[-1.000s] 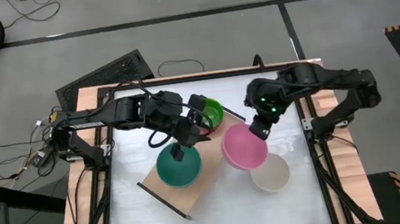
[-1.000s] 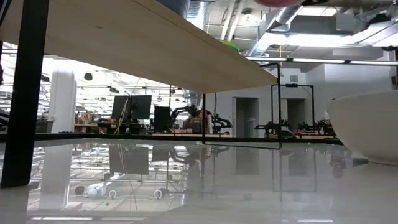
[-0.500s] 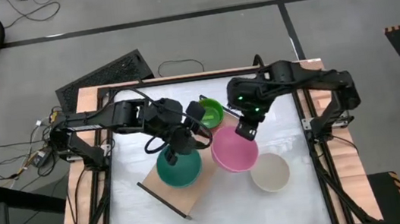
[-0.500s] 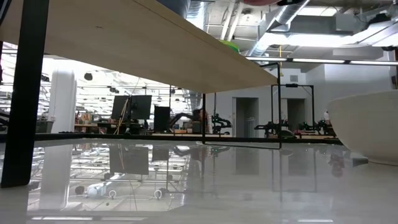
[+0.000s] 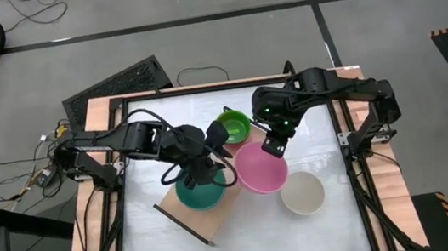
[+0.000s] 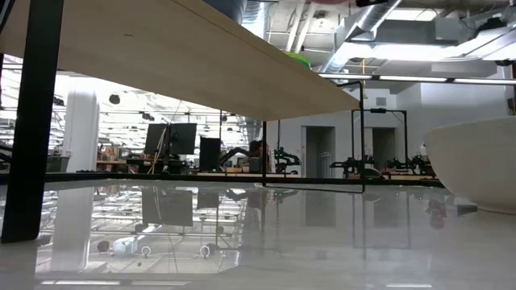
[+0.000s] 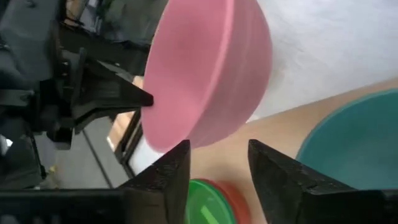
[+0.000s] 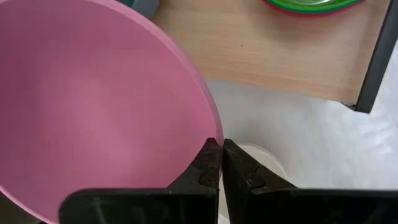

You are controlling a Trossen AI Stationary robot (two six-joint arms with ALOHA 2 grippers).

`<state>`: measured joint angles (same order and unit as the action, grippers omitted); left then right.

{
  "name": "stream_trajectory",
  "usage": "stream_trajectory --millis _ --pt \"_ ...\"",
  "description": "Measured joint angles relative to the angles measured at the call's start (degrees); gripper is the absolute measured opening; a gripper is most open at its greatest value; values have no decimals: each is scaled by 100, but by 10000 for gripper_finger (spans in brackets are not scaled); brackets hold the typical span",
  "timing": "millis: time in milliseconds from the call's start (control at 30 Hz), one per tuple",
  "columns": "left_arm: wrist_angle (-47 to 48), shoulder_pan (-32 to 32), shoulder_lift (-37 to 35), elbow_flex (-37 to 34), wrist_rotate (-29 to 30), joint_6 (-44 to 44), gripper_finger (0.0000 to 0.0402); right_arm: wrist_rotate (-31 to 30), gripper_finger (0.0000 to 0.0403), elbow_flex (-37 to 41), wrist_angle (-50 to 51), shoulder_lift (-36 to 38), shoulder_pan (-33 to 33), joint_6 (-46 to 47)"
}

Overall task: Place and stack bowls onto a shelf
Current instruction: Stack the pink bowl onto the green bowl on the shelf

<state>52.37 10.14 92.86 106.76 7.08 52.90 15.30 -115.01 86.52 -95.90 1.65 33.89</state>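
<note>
The light-wood shelf [image 5: 218, 216] lies slantwise on the table. A teal bowl [image 5: 203, 195] sits on its near half. A lime green bowl [image 5: 234, 126] sits in a red one [image 7: 231, 196] at its far end. A cream white bowl [image 5: 302, 193] stands on the table to the right. My right gripper [image 5: 271, 147] is shut on a pink bowl [image 5: 260, 172] beside the shelf's right edge. My left gripper [image 5: 218, 162] is open and empty above the shelf, between the teal and green bowls, pointing at the pink bowl [image 7: 211, 68]. My right gripper pinches the pink bowl's rim [image 8: 210, 134] on its far side between its two fingers, one inside the bowl and one outside. The fingers come from above, slanting down. The bowl hangs tilted below them, off the table, next to the shelf's right edge.
The shelf's black end frame [image 8: 373, 56] stands by the green bowl. The bare board [image 7: 267, 130] between the teal and green bowls is free. In the low view the shelf's underside [image 6: 201, 56] spans the top and the cream bowl [image 6: 476, 161] stands at the right.
My right gripper has carried the pink bowl toward the table's left, from above the cream bowl to the shelf's right edge. My left gripper has shifted a little toward the near edge, over the teal bowl's far rim.
</note>
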Motion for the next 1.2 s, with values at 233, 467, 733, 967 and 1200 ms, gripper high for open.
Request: stream_trajectory --millis 233,467,733,967,1200 --pt "-343 129 0 0 58 222 192 136 25 -1 8 -2 -11 -11" --pt "-200 137 0 0 -785 705 194 295 25 -1 9 4 -60 -104" --pt "-445 126 54 1 -969 1163 194 325 25 -1 0 4 -315 -158" --pt "-573 154 376 4 -973 1352 195 322 25 1 -273 4 -394 -137" --pt "-633 219 569 -4 -299 1493 195 292 25 8 -326 2 -382 -96"
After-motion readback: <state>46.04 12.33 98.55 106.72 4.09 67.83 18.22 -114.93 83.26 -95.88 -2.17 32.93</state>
